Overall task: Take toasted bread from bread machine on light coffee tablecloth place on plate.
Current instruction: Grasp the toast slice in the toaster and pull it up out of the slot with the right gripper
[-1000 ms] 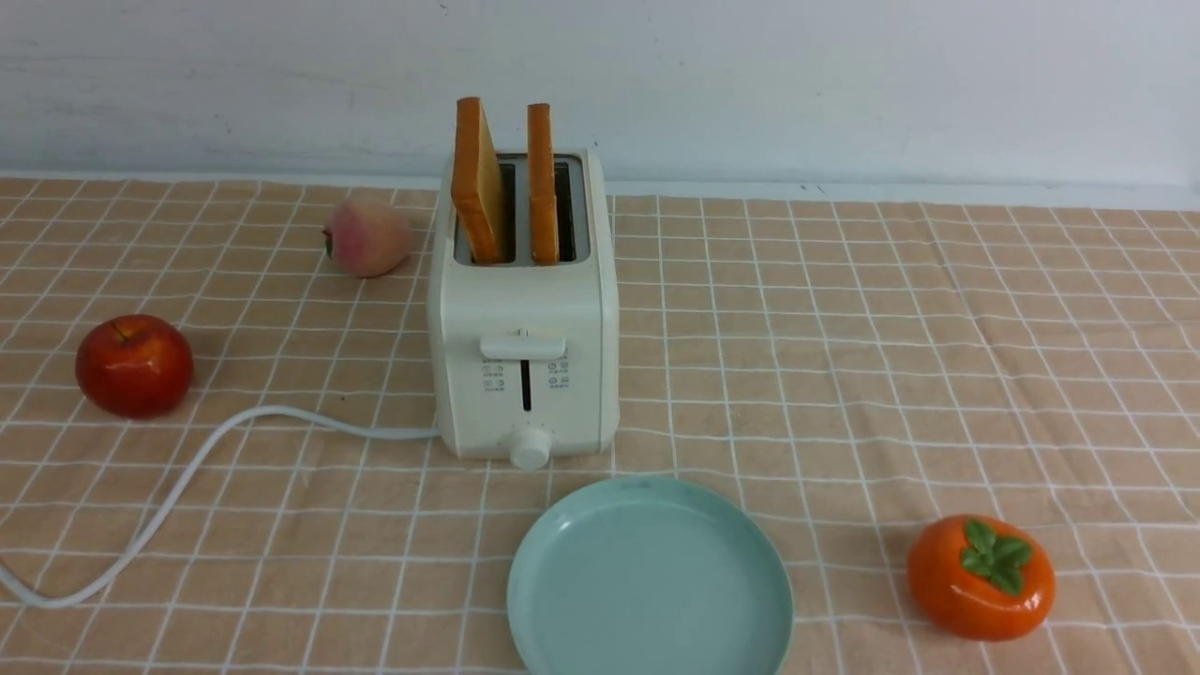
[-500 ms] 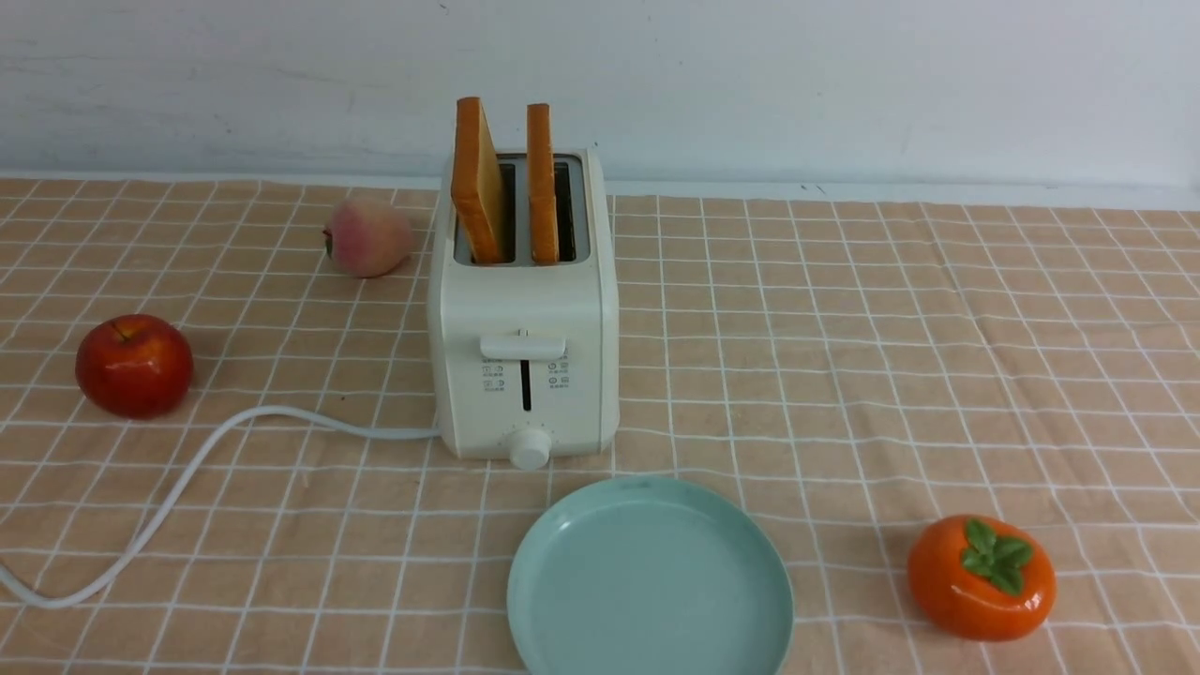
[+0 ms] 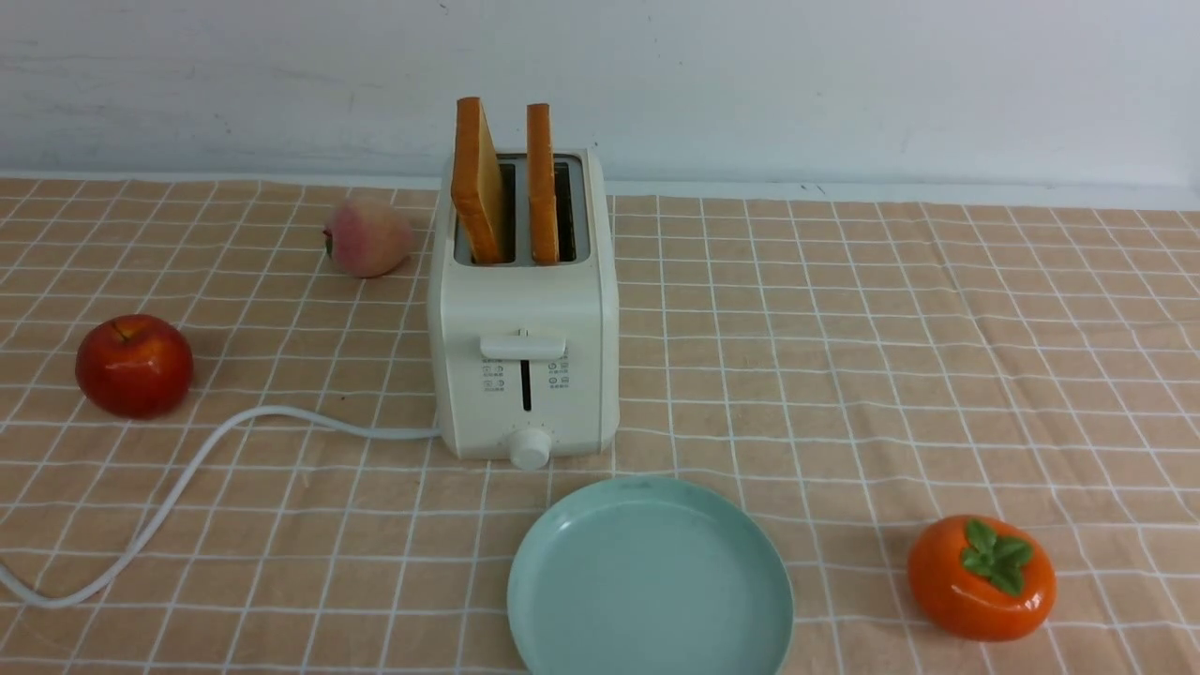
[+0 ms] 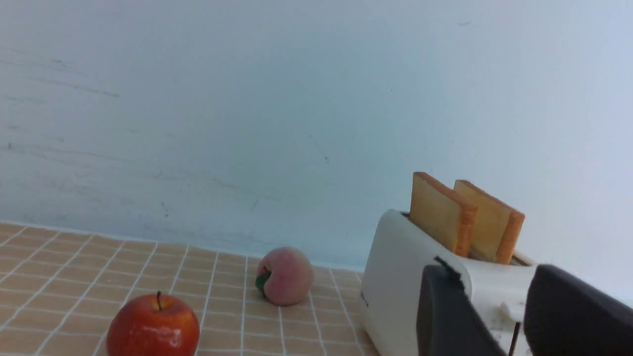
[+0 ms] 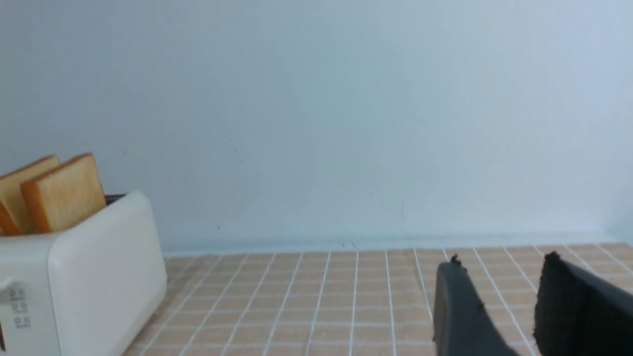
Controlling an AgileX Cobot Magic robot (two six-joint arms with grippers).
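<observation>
The cream-white bread machine [image 3: 523,309] stands on the light coffee tablecloth [image 3: 844,356]. Two toasted bread slices stand upright in its slots, one on the left [image 3: 476,183] and one on the right [image 3: 541,183]. The pale blue-green plate [image 3: 650,579] lies empty just in front of it. Neither arm shows in the front view. In the left wrist view my left gripper [image 4: 489,269] is open and empty, well short of the bread machine [image 4: 395,277] and the slices [image 4: 440,212]. In the right wrist view my right gripper [image 5: 499,259] is open and empty, with the bread machine [image 5: 74,277] far off to its side.
A red apple [image 3: 134,365] and a peach [image 3: 367,236] lie left of the bread machine. Its white cord [image 3: 187,478] curves across the cloth to the left front edge. An orange persimmon [image 3: 981,577] sits at the front right. A pale wall runs behind.
</observation>
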